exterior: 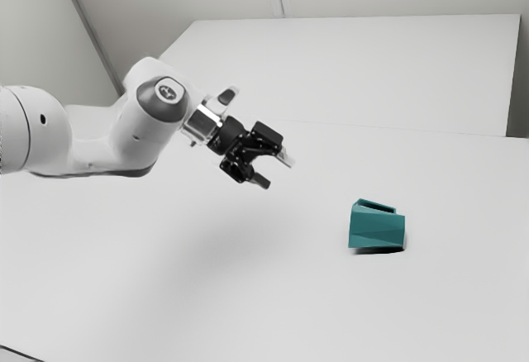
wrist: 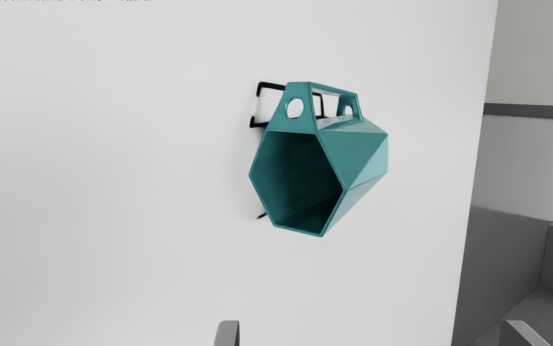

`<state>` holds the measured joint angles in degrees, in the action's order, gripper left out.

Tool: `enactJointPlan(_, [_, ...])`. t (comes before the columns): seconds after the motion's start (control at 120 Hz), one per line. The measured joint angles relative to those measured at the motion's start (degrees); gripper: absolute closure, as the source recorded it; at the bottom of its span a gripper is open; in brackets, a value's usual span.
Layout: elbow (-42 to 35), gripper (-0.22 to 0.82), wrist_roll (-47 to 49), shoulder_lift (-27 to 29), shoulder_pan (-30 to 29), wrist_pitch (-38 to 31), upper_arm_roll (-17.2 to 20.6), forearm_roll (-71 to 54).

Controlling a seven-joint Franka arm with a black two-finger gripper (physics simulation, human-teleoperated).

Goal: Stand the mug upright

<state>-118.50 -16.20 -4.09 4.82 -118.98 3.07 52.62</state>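
Exterior view | mug (exterior: 377, 230) lies on its side on surface (exterior: 207, 296) | end effector (exterior: 275, 171) spread, empty | righting it is left to do

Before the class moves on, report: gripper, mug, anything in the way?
Gripper open, apart from the mug. Mug on its side, mouth facing the gripper, not yet upright. Possible snag: its handle, uppermost.

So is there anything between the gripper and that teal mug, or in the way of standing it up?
Nothing visible stands in the way. Between the open gripper and the mug I see just open space, and the mug lies on its side with bare table around it, so standing it up looks unobstructed.
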Motion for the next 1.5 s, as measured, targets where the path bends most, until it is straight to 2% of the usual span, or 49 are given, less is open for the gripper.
enactJointPlan(0.525, [-1.8, 0.02, -27.3, -10.3, 3.7, -3.2, 0.0, 27.5])
enactJointPlan(0.833, [-1.6, 0.02, -40.1, -13.5, 6.1, -3.4, 0.0, 32.5])
enactJointPlan(1.2, [0.3, 0.02, -48.8, -16.3, 9.2, -3.5, 0.0, 35.6])
enactJointPlan(1.5, [1.8, 0.02, -48.0, -19.3, 11.2, -3.6, -0.1, 38.5])
